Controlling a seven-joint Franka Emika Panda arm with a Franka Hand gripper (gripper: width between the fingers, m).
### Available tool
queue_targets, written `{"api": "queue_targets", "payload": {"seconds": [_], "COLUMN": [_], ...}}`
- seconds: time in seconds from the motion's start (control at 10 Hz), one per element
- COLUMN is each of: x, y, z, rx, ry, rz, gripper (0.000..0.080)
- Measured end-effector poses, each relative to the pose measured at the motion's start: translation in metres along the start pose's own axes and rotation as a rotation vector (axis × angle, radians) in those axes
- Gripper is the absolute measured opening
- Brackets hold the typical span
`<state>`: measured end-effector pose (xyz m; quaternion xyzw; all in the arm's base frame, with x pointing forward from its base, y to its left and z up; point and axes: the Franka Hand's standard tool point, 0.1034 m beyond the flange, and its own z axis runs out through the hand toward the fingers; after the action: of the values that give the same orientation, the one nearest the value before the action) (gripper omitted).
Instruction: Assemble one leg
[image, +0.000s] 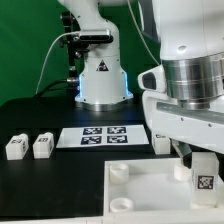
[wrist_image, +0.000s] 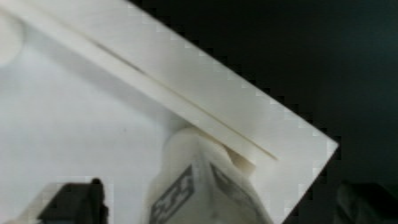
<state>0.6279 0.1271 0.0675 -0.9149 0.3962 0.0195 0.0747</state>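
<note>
A green backdrop hangs behind a black table (image: 30, 115), and the arm's white base (image: 103, 85) stands at the back with a triangle warning sticker on it. Landmark here is the big white plate (image: 140, 195) with round corner sockets, lying at the front of the table. Just beyond the plate's far edge lies the marker board (image: 103, 136), flat, with its black-patterned squares showing. Off toward the exterior view's left of the plate, two spare legs (image: 28, 147) sit side by side on the table, well apart from the plate. Another small white block (image: 161, 141) rests near the plate's far edge, close under the arm.

The leg (image: 202, 176) stands upright at the plate's corner on the exterior view's right, its tag facing the camera. The tool (image: 195, 150) hangs right above it, and its jaws stand apart, not clamped on anything. In the wrist view, the leg (wrist_image: 192, 180) shows up blurred against the plate's edge, with one dark fingertip (wrist_image: 75, 200) off to its side, clear of it.
</note>
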Motion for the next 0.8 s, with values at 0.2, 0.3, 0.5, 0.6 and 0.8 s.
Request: {"api": "queue_targets", "payload": {"seconds": [0.2,0.3,0.5,0.6,0.8], "x": [0.005,0.009,0.013,0.013,0.013], "y": [-0.001,-0.002,-0.002,-0.002,-0.002], "z": [-0.004,-0.007,-0.005,-0.004,-0.004], "rx": [-0.051,-0.066,-0.059,-0.056,-0.054], "ry": [0.045,0.057,0.093,0.092,0.093], "rz": [-0.375,-0.538,-0.731,-0.728,-0.676], "gripper": [0.0649,0.0649,0.0649,0.0649,0.0426]}}
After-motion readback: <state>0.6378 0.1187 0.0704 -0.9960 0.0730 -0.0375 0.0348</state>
